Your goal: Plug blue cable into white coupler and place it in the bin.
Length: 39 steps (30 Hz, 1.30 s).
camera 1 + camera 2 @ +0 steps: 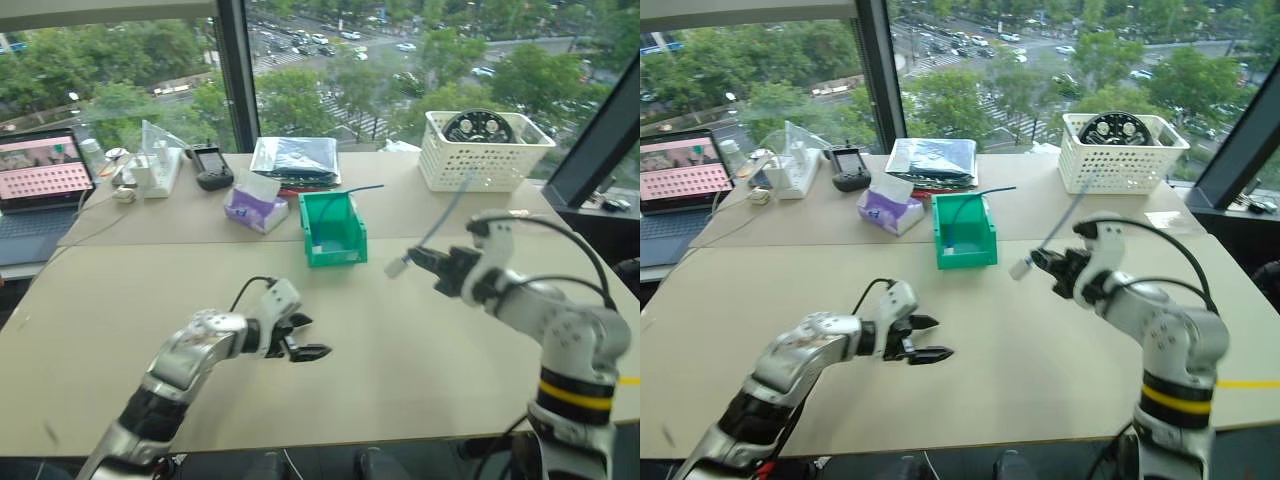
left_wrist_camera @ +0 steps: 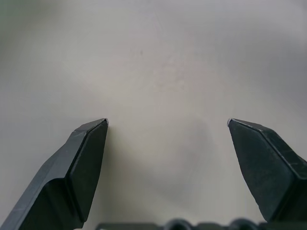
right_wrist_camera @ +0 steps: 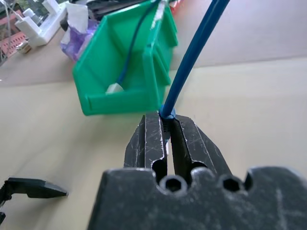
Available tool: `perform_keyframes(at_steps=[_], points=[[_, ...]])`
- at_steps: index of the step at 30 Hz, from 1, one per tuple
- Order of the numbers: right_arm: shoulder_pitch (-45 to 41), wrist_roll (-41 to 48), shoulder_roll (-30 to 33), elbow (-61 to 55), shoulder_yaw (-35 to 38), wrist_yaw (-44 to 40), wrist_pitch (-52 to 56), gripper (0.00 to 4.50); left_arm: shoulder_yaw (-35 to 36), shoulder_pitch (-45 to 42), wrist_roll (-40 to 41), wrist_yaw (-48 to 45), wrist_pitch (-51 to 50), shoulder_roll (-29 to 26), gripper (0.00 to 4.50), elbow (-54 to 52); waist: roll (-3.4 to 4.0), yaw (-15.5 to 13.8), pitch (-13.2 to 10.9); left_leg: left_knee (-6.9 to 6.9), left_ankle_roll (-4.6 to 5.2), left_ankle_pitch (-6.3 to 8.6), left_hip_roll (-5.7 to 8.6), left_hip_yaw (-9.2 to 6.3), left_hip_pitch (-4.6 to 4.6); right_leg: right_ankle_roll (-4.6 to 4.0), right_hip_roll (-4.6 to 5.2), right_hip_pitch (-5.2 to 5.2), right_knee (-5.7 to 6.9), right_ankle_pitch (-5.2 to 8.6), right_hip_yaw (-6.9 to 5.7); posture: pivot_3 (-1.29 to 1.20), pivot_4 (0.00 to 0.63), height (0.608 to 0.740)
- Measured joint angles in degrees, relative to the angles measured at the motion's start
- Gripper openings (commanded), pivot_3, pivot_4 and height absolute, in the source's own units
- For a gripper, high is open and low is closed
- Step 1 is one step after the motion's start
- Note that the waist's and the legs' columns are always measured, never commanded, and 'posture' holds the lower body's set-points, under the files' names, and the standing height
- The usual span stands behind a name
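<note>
The scene, from largest feature to smallest. A tan table (image 1: 120,300) carries a white lattice basket (image 1: 485,160) at its far right and the bin (image 1: 333,230) near the middle, its lowered lip facing the robot. A darker cable (image 3: 129,52) with a pale plug end already lies inside the bin.

The right gripper (image 1: 425,262) is raised above the table, just right of the bin, its jaws closed tight on the blue cable (image 1: 445,215). The cable's free length sweeps up and away behind the fingers, toward the basket. The white coupler (image 1: 396,267) hangs at the fingertips, apparently mated to the cable's plug, though the joint itself is too small to confirm.

The left gripper (image 1: 305,350) sits low over bare table, jaws spread wide and empty.

Risks, as judged from this arrangement:
- The long trailing end may drape over the bin's wall and drag the assembly out on release.
- The coupler, if only lightly seated, may drop off during the carry.
- The cable already in the bin may snag the incoming plug.
</note>
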<state>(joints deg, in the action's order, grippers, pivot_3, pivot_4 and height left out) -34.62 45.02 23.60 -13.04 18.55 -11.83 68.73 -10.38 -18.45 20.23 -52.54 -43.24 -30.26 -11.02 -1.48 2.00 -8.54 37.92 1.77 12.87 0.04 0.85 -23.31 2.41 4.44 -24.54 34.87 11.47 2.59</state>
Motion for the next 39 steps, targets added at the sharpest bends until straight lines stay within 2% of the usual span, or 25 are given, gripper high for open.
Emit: perform_keyframes(at_steps=[4, 8, 10, 11, 13, 16, 17, 20, 22, 24, 28, 33, 35, 39], points=[[-13.31, -6.66, 0.59, 14.05, -7.83, -6.39, -8.35, 0.00, 9.99, 5.91, 2.94, -2.01, 6.89, -2.04, 4.30, 2.11, -0.06, 0.47, -0.39, 0.00, 0.00, -0.01, -0.02, -0.06, 0.01, -0.27, -0.04, -0.01, 0.03, -0.16, -0.08, 0.00, 0.150, 0.740], [-22.98, -15.04, -1.44, 32.40, -15.30, -12.90, -20.47, 0.00, 16.95, 7.42, 4.80, 1.26, 9.97, -0.66, 4.30, 2.57, -0.13, -0.02, -0.49, 0.00, -0.01, -0.01, 0.05, -0.08, -0.13, -0.23, 0.06, 0.00, 0.00, -0.16, -0.15, 0.00, 0.150, 0.740], [-25.70, -17.68, -2.99, 39.83, -16.60, -15.08, -24.64, 0.00, 18.66, 7.31, 4.89, 4.00, 10.44, 0.70, 4.30, 2.48, -0.20, -0.10, -0.54, 0.00, -0.03, 0.01, 0.07, -0.08, -0.22, -0.18, 0.11, -0.04, 0.01, -0.21, -0.15, 0.00, 0.150, 0.740], [-27.80, -19.76, -4.16, 45.66, -17.81, -16.79, -28.22, 0.91, 19.83, 7.17, 5.17, 6.32, 10.43, 1.75, 4.32, 2.18, -0.20, -0.08, -0.55, 0.00, -0.05, 0.02, 0.07, -0.10, -0.30, -0.13, 0.11, -0.06, 0.07, -0.28, -0.16, 0.00, 0.150, 0.740], [-29.34, -22.13, -5.39, 51.83, -18.80, -18.56, -32.12, 1.42, 20.70, 6.36, 5.26, 9.23, 10.47, 2.96, 4.32, 1.32, -0.21, -0.20, -0.55, 0.00, -0.07, 0.04, 0.09, -0.16, -0.48, -0.10, 0.15, -0.15, 0.07, -0.39, -0.21, 0.00, 0.150, 0.740], [-31.37, -25.73, -6.97, 61.01, -19.85, -20.88, -38.65, 2.52, 20.71, 4.82, 3.70, 14.46, 10.49, 3.35, 4.32, -0.50, -0.21, -0.29, -0.55, 0.00, -0.13, 0.05, 0.17, -0.12, -0.84, -0.06, 0.30, -0.57, 0.14, -0.47, -0.19, 0.00, 0.150, 0.740], [-31.69, -26.25, -7.09, 62.39, -19.82, -21.12, -39.66, 2.78, 20.63, 4.56, 3.12, 15.77, 10.50, 3.50, 4.32, -0.96, -0.21, -0.28, -0.55, 0.00, -0.13, 0.04, 0.18, -0.12, -0.93, -0.06, 0.31, -0.67, 0.14, -0.49, -0.19, 0.00, 0.150, 0.740], [-32.33, -26.83, -7.12, 63.90, -18.29, -22.46, -41.26, 3.93, 20.20, 3.76, 1.75, 19.21, 9.98, 3.65, 4.32, -1.88, -0.19, -0.22, -0.56, -0.03, -0.19, 0.07, 0.17, -0.13, -0.99, -0.07, 0.31, -0.75, 0.15, -0.51, -0.21, 0.00, 0.150, 0.740], [-32.52, -26.63, -6.67, 62.42, -17.35, -23.08, -41.03, 4.45, 20.01, 2.81, 1.81, 19.67, 9.16, 3.52, 4.32, -2.08, -0.18, -0.21, -0.57, -0.04, -0.20, 0.07, 0.17, -0.14, -0.99, -0.07, 0.31, -0.75, 0.14, -0.51, -0.22, 0.00, 0.150, 0.740], [-32.15, -25.79, -5.67, 58.27, -16.18, -23.74, -39.41, 4.48, 19.96, 2.09, 2.19, 19.82, 8.20, 3.30, 4.32, -2.20, -0.17, -0.21, -0.57, -0.04, -0.20, 0.07, 0.17, -0.15, -0.98, -0.07, 0.31, -0.75, 0.14, -0.51, -0.23, 0.00, 0.150, 0.740], [-26.95, -23.00, -1.89, 42.91, -14.71, -24.94, -32.52, 4.48, 19.42, 0.51, 3.26, 18.05, 7.88, 2.39, 4.32, -1.70, -0.17, -0.62, -0.57, -0.04, -0.20, 0.08, 0.17, -0.20, -0.99, -0.07, 0.31, -0.72, 0.14, -0.51, -0.29, 0.00, 0.150, 0.740], [-3.43, -18.47, 12.19, 9.76, -13.56, -33.31, -27.64, 4.48, 17.10, -5.06, 3.02, 14.23, 8.39, 0.26, 4.32, 4.46, -0.17, -2.53, -0.58, -0.03, -0.17, 0.09, 0.27, -0.30, -1.05, -0.03, 0.33, -0.64, 0.03, -0.48, -0.47, 0.00, 0.150, 0.740], [6.30, -17.74, 13.59, 0.97, -11.31, -32.87, -27.65, 4.48, 15.98, -7.79, 2.45, 12.69, 9.93, 0.34, 4.32, 7.79, -0.18, -2.33, -0.58, 0.00, -0.16, 0.09, 0.26, -0.13, -0.96, -0.03, 0.32, -0.60, 0.04, -0.48, -0.38, 0.00, 0.150, 0.740], [18.72, -21.15, 14.03, -3.88, -10.35, -30.00, -31.13, 4.48, 15.11, -9.51, 2.03, 10.89, 12.82, 0.53, 4.32, 10.88, -0.22, -1.48, -0.60, 0.15, -0.20, 0.05, 0.24, 0.05, -0.73, -0.02, 0.27, -0.56, 0.07, -0.46, -0.19, 0.00, 0.150, 0.740]])
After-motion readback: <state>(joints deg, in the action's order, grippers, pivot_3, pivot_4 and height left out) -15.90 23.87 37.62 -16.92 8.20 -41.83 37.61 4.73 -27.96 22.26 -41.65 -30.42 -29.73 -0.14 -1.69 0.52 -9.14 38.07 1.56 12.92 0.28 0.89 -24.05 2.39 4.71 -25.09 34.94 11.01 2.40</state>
